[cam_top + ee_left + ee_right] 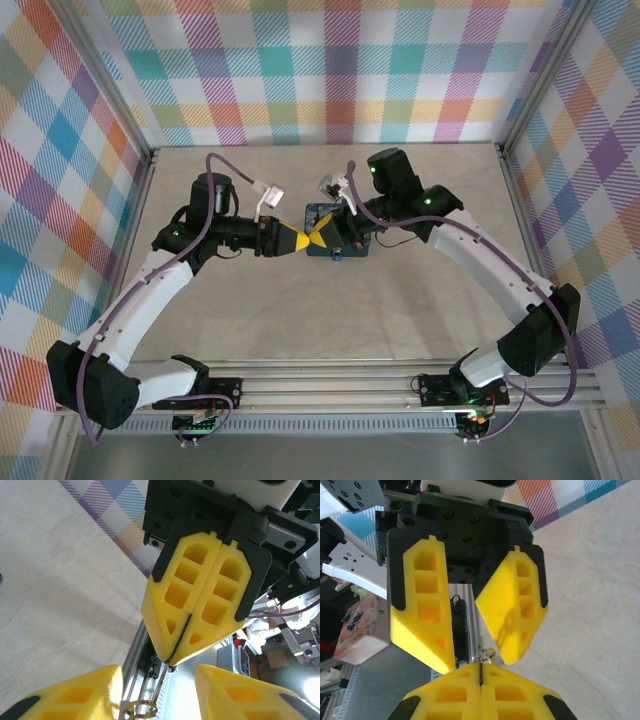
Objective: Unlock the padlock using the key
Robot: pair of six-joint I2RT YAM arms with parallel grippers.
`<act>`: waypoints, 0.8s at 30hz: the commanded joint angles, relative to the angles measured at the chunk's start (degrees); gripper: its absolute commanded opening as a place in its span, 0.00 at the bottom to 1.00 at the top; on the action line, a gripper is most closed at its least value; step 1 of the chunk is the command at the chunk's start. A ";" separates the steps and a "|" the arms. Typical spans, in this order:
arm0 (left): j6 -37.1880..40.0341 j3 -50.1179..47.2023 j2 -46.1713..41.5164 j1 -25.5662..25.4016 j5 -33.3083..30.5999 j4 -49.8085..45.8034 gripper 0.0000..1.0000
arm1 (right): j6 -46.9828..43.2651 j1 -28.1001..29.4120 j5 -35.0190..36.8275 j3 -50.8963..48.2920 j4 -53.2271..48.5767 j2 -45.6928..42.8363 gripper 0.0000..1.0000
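Observation:
My two grippers meet tip to tip over the middle of the table. The right gripper (319,240) (481,666) is shut on the key (164,680), a slim dark blade pinched between its yellow fingers (200,595). The key's end and a small metal ring (139,710) (488,655) stick out of the tips. My left gripper (303,241) (159,682) is open, one finger on each side of the ring, with a gap to it. The dark blue tin box (350,250) lies under the right gripper. The padlock is at the middle of the box's front edge.
Plaid walls close the table on three sides. An aluminium rail (330,385) runs along the near edge between the arm bases. Bare beige tabletop (330,320) lies in front of the grippers and behind them.

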 commanded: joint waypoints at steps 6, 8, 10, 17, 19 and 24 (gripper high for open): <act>2.56 2.21 1.35 -0.72 2.31 -2.09 0.08 | 5.86 -0.92 -3.49 1.90 1.83 2.14 0.00; 2.56 2.69 1.76 -0.77 1.91 -2.82 0.01 | 8.62 -1.07 -3.05 1.89 3.11 2.37 0.00; 2.16 2.83 2.12 -0.77 1.03 -3.22 0.00 | 13.46 -1.10 0.30 1.80 4.80 2.45 0.00; -7.01 -0.60 3.58 -0.74 -6.29 4.45 0.00 | 35.31 -1.84 9.92 2.10 8.09 2.95 0.50; -9.92 -2.11 3.91 -0.76 -7.55 8.97 0.00 | 41.54 -2.55 9.95 0.94 10.36 2.69 0.50; -15.12 -5.05 3.77 -0.77 -9.41 15.60 0.00 | 48.61 -3.20 8.72 -0.32 13.16 2.50 0.49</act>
